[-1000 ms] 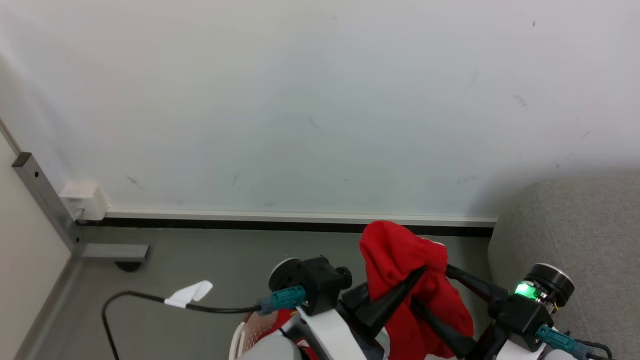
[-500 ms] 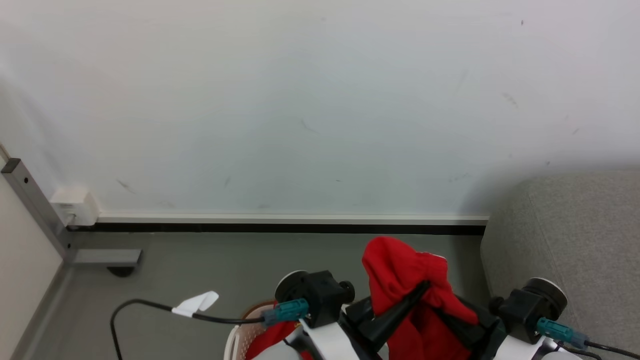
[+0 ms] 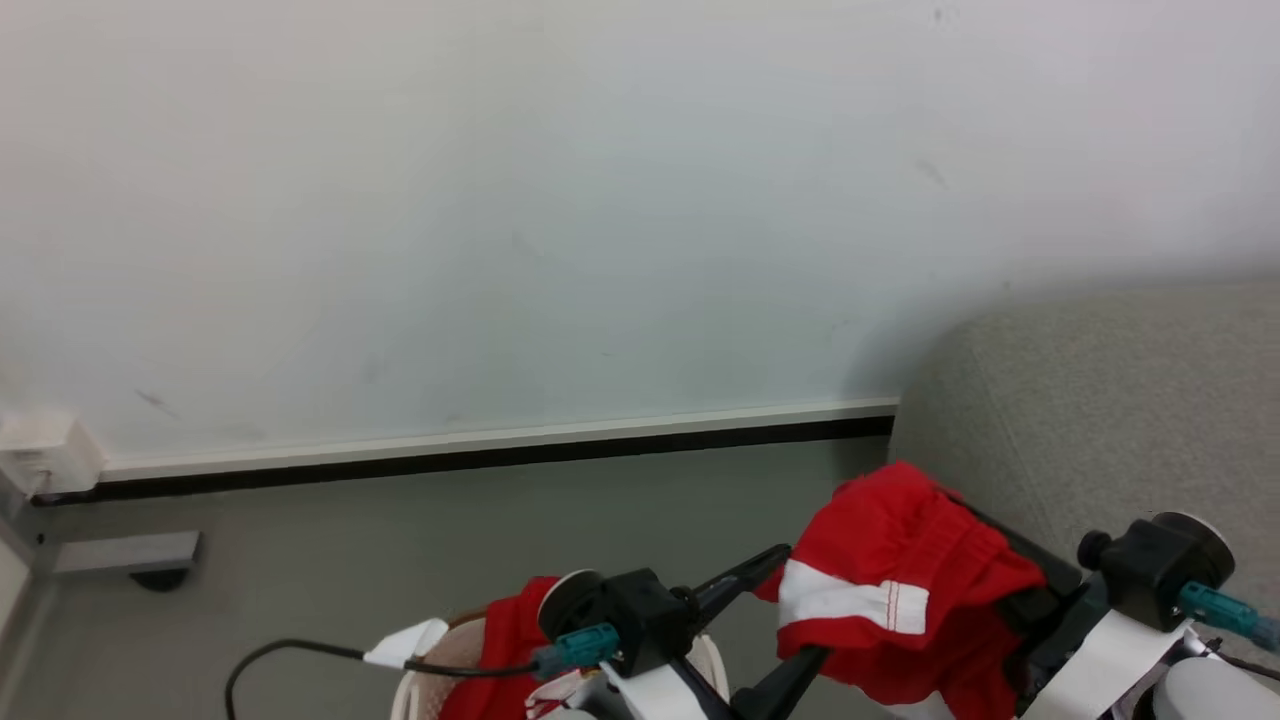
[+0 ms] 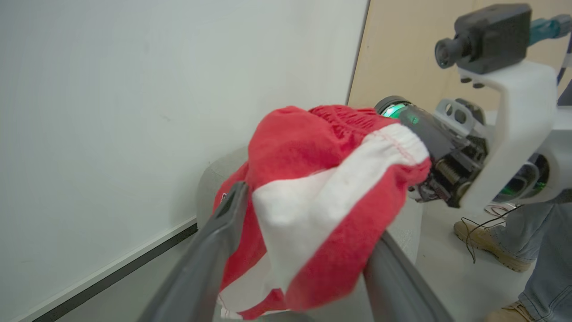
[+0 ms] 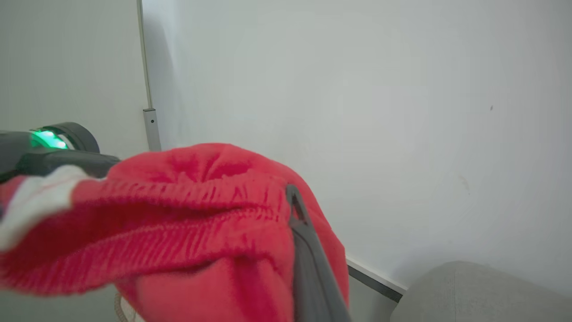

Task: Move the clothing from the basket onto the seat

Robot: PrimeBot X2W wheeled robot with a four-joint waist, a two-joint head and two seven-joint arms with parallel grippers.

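Up in the head view, a red piece of clothing (image 3: 900, 590) with a white stripe is held in the air between the two arms. It hangs above the grey floor (image 3: 400, 530), just beside the corner of the grey sofa (image 3: 1120, 400), and not on it. The left gripper (image 3: 800, 603) has its two dark fingers wide apart. One points at the edge of the cloth and the other goes under it. The right gripper (image 3: 1030, 600) is mostly under the cloth. At the bottom is the white basket (image 3: 410, 685), with more red clothes (image 3: 510, 640) inside. A black cable (image 3: 300, 652) with a white tag hangs in the air from the left arm.

In the left wrist view, the fingers (image 4: 210, 255) stand far apart, so this gripper is open. The red and white cloth bulges between them and touches both. It goes on over the front of the other arm. A person's shoe (image 4: 485, 239) shows at the low right.

In the right wrist view, one grey finger (image 5: 304, 250) pokes up beside the red cloth. The cloth covers the other one, but this gripper is closed on the cloth. The sofa corner is low on the right.
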